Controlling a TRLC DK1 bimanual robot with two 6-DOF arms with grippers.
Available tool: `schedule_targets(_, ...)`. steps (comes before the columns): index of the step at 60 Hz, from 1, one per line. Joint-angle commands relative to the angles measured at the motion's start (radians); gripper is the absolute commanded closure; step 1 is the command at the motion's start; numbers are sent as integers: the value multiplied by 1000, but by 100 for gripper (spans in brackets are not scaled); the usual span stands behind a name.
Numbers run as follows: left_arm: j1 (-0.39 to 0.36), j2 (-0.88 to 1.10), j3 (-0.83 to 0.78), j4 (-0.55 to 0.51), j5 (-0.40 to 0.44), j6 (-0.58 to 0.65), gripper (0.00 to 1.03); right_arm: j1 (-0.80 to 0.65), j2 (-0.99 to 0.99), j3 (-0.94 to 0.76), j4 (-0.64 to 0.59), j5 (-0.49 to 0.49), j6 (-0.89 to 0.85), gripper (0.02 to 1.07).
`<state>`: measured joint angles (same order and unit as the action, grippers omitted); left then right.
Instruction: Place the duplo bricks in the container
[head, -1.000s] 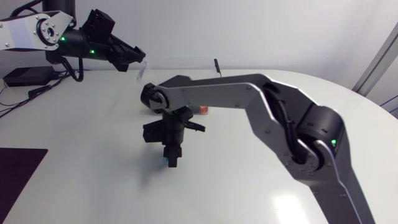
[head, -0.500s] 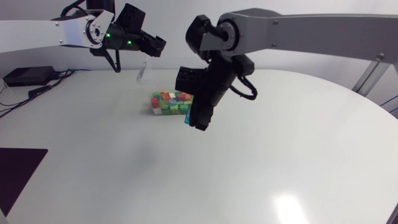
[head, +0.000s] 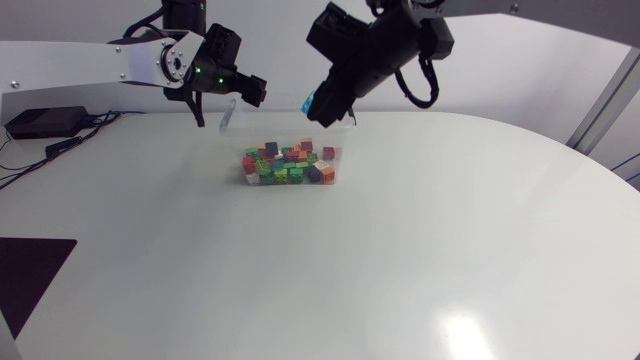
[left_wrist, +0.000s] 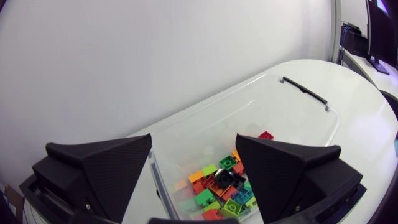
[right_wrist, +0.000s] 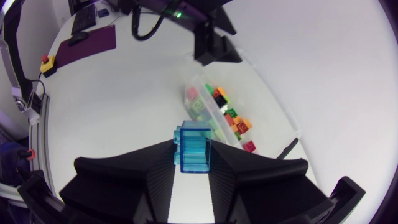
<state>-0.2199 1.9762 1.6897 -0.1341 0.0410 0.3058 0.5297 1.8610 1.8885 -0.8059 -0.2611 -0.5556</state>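
Step in hand: carrying one brick to the drop. Right gripper (right_wrist: 194, 157) is pinching a clear blue brick (right_wrist: 194, 147) between both fingers, held up in the air by the near side of the container (left_wrist: 292, 118), not yet down inside it. The container sits on the table (head: 400, 260) with a pile of mixed bricks (head: 285, 165) already in it. Left gripper (left_wrist: 194, 146) is spread wide above the container's corner, with the rim below its fingers.

Next, I'd say: bring the brick over the open middle, lower a bit, then release. Keep clear of the left arm and the far wall. No loose bricks visible on the table, so this may be among the last.
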Motion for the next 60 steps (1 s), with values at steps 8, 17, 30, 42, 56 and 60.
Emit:
schedule_targets(8,53,-185,-139,-33,-35,-37,4,-5,115,156,82,28,131,82)
schedule_targets(17,73,-315,-265,-42,-35,-40,4,-28,241,310,137,49,210,82)
schedule_targets(30,70,-517,-446,-32,-36,-37,4,-43,440,515,163,102,269,82)
schedule_targets(42,71,-620,-556,-36,-38,-36,4,-63,550,626,160,109,289,81)
schedule_targets(56,93,-688,-619,-59,-36,-30,4,-63,603,658,149,155,310,6)
schedule_targets(60,94,-718,-634,-68,-36,-30,4,-63,586,655,146,160,316,6)
